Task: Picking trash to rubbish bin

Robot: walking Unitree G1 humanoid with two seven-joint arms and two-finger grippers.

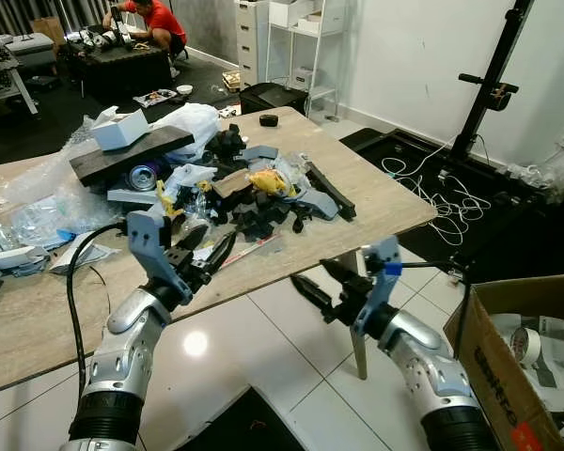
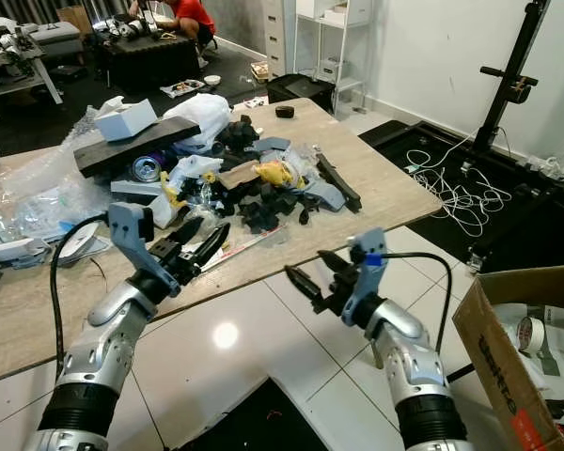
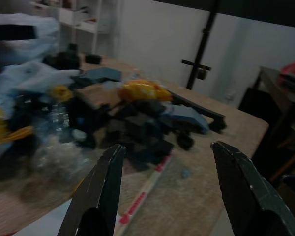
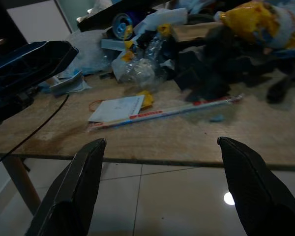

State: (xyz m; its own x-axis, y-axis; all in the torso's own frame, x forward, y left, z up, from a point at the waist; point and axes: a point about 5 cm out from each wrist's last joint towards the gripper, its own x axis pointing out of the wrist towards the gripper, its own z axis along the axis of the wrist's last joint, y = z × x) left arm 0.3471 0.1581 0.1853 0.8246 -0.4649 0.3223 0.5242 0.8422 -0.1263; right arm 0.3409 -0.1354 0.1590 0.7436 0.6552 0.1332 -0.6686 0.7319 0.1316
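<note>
Wooden table (image 1: 376, 202) carries a heap of trash (image 1: 240, 188): black foam scraps, crumpled plastic and a yellow wrapper (image 1: 268, 180). Right of it on the tiled floor (image 1: 263, 338) stands a cardboard box (image 1: 493, 362). At the near table edge the left gripper (image 1: 210, 254) hovers, fingers spread wide and empty. Below the edge, the right gripper (image 1: 318, 285) is likewise wide apart, holding nothing.

Bright, even overhead light in both head views; round glare spot on the glossy floor tiles (image 1: 195, 343). Sharp throughout, slight bowing at edges. Dim, soft wrist views, with the trash heap (image 3: 113, 118) blurred and murky, near fingers (image 4: 73, 191) dark and defocused
</note>
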